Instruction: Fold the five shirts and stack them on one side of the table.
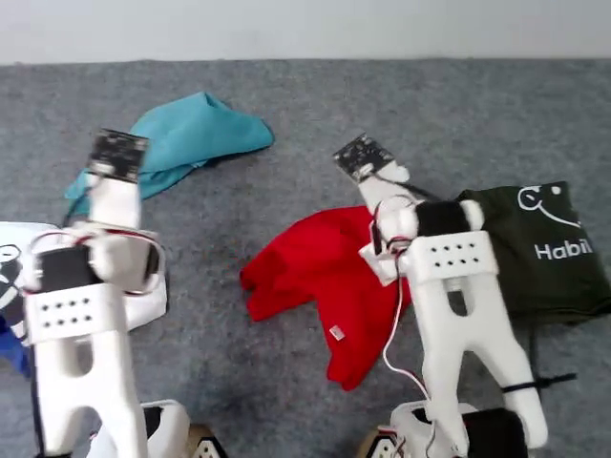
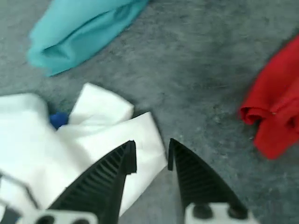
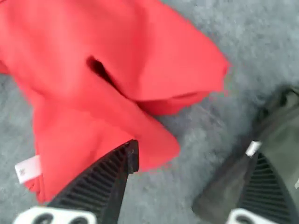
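A crumpled red shirt [image 1: 325, 277] lies mid-table, with a white tag near its front edge. A teal shirt [image 1: 191, 138] is bunched at the back left, and a dark green shirt [image 1: 544, 253] with white print lies at the right. At the left edge a white shirt [image 1: 148, 305] lies under the left arm, with blue cloth [image 2: 58, 119] peeking out. My left gripper [image 2: 150, 154] hovers open by a narrow gap over a corner of the white shirt [image 2: 117, 135]. My right gripper [image 3: 196, 163] is fully open, one finger over the red shirt [image 3: 107, 70], the other over the dark green shirt [image 3: 275, 154].
The table is covered in grey carpet-like fabric [image 1: 382, 105]. Bare grey surface lies between the teal and red shirts and along the back. Both arm bases stand at the front edge.
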